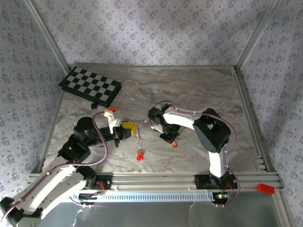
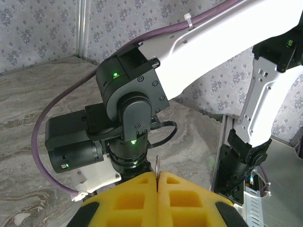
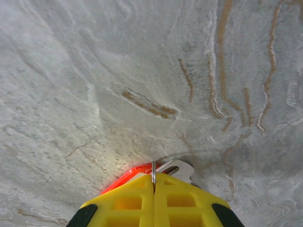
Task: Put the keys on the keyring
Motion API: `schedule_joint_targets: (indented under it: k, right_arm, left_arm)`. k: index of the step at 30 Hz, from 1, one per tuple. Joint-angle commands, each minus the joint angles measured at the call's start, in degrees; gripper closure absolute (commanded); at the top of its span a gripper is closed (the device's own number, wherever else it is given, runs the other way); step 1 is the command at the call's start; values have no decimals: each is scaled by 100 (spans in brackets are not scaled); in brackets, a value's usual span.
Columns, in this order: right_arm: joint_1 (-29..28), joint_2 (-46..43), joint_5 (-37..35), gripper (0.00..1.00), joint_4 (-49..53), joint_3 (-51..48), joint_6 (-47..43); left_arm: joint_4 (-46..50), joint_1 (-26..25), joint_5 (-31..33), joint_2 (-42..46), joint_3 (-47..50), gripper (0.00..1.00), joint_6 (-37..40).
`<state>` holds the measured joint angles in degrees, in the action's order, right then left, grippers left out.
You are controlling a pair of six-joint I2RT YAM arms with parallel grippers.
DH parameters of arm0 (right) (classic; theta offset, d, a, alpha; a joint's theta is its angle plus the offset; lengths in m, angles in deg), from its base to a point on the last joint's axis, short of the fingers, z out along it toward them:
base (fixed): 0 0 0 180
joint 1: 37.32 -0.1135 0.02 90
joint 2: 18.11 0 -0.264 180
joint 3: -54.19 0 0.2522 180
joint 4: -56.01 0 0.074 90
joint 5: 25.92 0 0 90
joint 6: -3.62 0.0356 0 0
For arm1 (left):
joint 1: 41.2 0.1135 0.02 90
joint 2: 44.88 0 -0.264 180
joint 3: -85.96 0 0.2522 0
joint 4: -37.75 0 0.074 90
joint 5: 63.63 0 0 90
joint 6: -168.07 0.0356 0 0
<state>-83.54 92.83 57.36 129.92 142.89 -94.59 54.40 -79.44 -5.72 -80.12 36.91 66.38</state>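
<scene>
My left gripper (image 2: 156, 178) is clamped on the keyring (image 2: 156, 166) (just its thin edge shows between the pads). My right gripper (image 3: 153, 178) pinches a red-headed key (image 3: 129, 173) down at the tabletop (image 3: 142, 71). A second key (image 1: 140, 155) hangs from the keyring between the arms.

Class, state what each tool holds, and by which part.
Left tool: the keyring, pinched edge-on at one end. Right tool: a key, gripped near its red head; exact contact is hidden.

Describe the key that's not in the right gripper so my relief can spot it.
Look in the gap between the two arms, ahead of the front rail. The key is the red-headed piece hanging at the lower end of the chain from the keyring in the left gripper; the other key, also red, is pinched in the right gripper.
</scene>
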Motion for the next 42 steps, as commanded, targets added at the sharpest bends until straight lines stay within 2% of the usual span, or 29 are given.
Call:
schedule_joint_targets:
  k: [1,5,10,25,36,42]
  right_arm:
    - [97,-371,533,100,-139,-38,214]
    - [307,-843,1078,100,-610,-363,372]
    - [376,-1564,1423,100,-1159,-899,283]
    - [555,-4782,3053,100,-4025,-2516,482]
    - [668,-5354,4132,100,-5242,-2382,1269]
    - [564,-5457,4473,100,-5241,-2146,1347]
  left_arm:
    - [-152,41,-10,114,-13,100,-36]
    - [-166,37,-14,144,-4,100,-40]
    - [-227,38,-86,141,-4,100,-27]
    - [-157,38,-360,-67,-373,100,238]
    - [71,40,-839,-378,-871,100,626]
    - [123,40,-890,-581,-1049,100,728]
